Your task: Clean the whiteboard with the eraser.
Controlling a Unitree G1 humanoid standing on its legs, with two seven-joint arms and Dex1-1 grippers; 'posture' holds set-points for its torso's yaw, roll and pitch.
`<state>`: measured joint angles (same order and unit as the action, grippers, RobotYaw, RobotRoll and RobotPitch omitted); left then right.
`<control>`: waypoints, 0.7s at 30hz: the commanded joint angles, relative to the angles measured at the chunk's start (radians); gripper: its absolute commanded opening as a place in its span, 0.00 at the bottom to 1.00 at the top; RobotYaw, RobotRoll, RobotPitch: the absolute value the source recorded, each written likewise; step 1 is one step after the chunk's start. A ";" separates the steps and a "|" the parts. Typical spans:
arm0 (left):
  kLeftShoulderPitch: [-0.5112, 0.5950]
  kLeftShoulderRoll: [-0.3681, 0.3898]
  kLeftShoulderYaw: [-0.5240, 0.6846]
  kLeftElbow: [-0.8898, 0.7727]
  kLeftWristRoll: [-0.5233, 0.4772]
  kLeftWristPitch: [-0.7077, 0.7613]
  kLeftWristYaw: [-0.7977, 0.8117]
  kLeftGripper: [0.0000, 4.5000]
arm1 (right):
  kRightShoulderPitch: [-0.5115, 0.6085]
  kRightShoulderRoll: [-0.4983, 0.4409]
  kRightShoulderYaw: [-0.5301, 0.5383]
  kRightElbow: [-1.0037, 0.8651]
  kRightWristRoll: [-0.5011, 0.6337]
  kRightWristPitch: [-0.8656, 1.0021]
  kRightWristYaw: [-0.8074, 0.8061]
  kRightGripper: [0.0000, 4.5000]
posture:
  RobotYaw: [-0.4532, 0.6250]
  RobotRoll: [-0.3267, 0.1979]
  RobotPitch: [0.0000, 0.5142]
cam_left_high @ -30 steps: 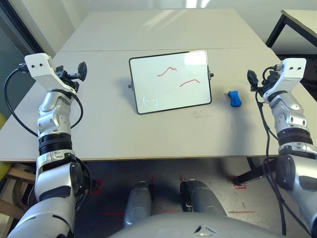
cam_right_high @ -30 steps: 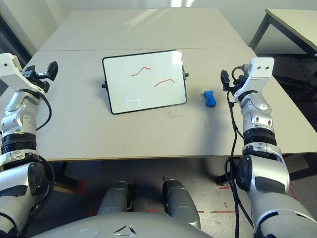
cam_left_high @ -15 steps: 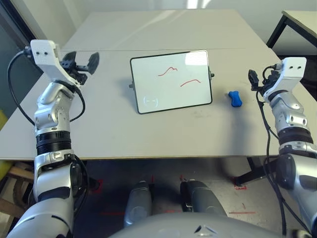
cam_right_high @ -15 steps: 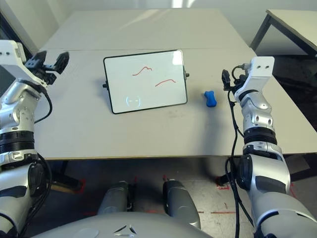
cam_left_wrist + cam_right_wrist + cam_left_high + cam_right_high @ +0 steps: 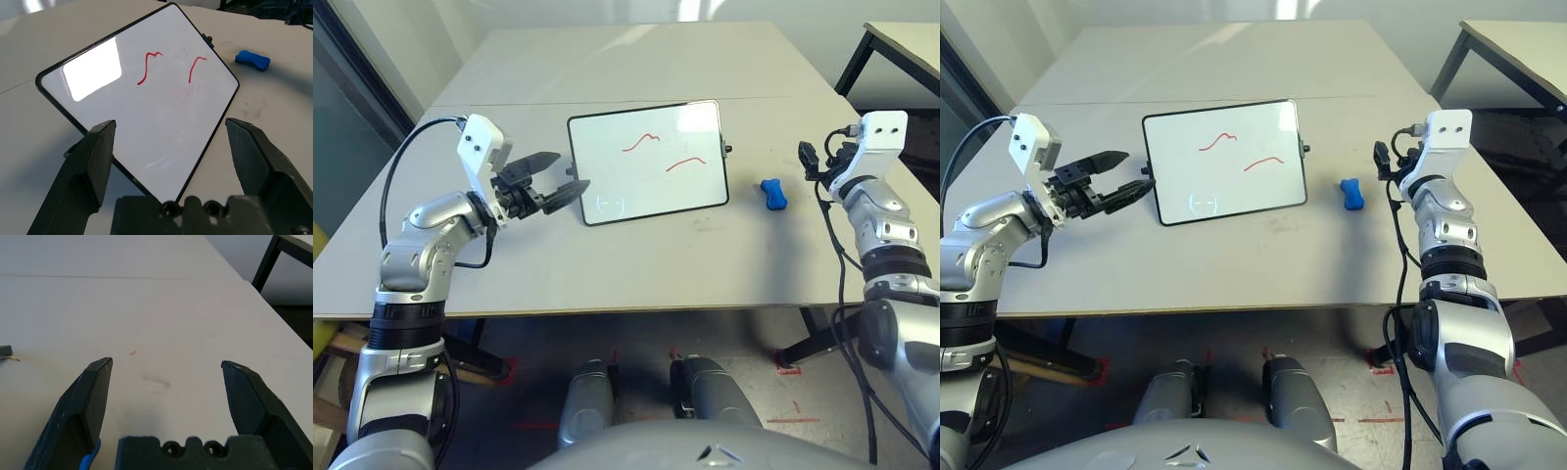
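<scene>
- Left eye view: whiteboard (image 5: pixel 646 162) stands propped mid-desk (image 5: pixel 636 264), its red scribbles uncleaned.
- Left end effector (image 5: pixel 555 183), released wide, faces the board's left edge, likely to steady it.
- Right end effector (image 5: pixel 164 382), released and holding nothing, hovers just right of the blue eraser (image 5: pixel 774 194), seemingly ready to grasp.

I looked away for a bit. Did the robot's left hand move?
Yes. The left hand swung in toward the glossy white whiteboard, now at its left edge.

Silver ribbed forearms; white wrist blocks; black cables; black jaws.
</scene>
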<state>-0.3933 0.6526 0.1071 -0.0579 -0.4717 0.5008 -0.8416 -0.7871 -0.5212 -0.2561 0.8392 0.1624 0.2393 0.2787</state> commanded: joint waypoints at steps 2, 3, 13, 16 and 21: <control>-0.023 -0.012 -0.045 0.041 0.045 -0.028 -0.007 1.00 | -0.096 -0.039 0.048 -0.105 0.009 0.443 0.014 0.99 | 0.32 0.62 0.11; -0.026 -0.016 -0.049 0.048 0.050 -0.034 -0.007 1.00 | -0.121 -0.045 0.056 -0.119 0.009 0.534 0.011 0.99 | 0.32 0.62 0.11; -0.052 -0.050 -0.094 0.079 0.081 -0.062 -0.011 1.00 | -0.282 -0.022 0.186 -0.101 -0.015 0.951 0.053 0.99 | 0.31 0.62 0.10; -0.049 -0.055 -0.101 0.078 0.086 -0.066 -0.011 1.00 | -0.285 -0.009 0.236 -0.088 -0.023 0.958 0.092 0.99 | 0.32 0.62 0.10; -0.037 -0.057 -0.100 0.066 0.088 -0.068 -0.012 1.00 | -0.279 0.013 0.299 -0.039 -0.051 0.923 0.122 0.99 | 0.33 0.62 0.10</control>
<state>-0.4375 0.5983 0.0179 0.0164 -0.3973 0.4400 -0.8458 -1.0651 -0.5038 0.0322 0.7760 0.1320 1.1767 0.3935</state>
